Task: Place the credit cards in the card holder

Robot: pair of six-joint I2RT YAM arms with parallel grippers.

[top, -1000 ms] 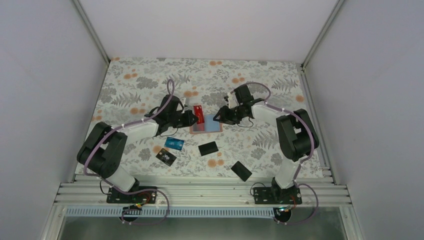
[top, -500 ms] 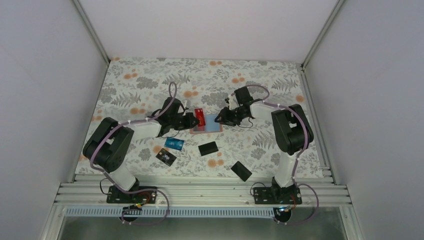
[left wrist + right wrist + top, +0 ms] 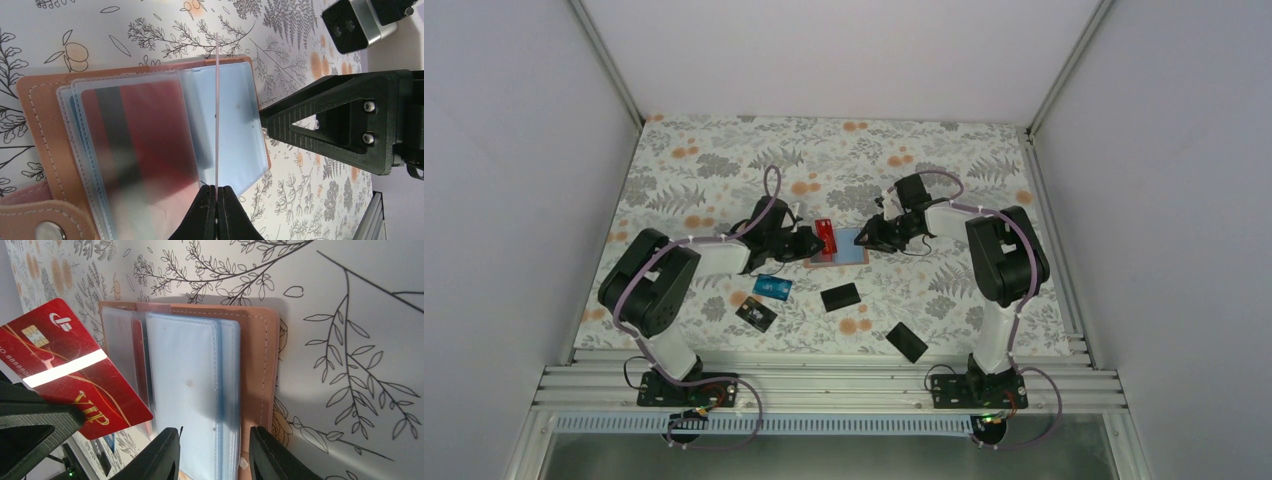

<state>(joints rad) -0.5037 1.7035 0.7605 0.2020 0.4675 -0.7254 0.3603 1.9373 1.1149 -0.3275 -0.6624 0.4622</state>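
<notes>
Your table (image 3: 714, 170) wears a floral cloth inside plain white walls. The card holder (image 3: 258, 355) lies open between your hands, with a red card (image 3: 145, 145) in one clear sleeve. Your left hand (image 3: 217, 192) is clamped on another red credit card (image 3: 75, 370), held on edge above the sleeves. Your right hand (image 3: 215, 452) stands part open, straddling the holder's edge. A blue card (image 3: 773, 287) and black cards (image 3: 840, 296) lie nearer your arm bases.

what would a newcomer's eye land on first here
The red card, pinched in the left gripper just over the open card holder at mid-table. Next comes the right gripper, fingers spread over the holder's clear sleeves. Then the blue card and three black cards lying loose nearer the arm bases.
</notes>
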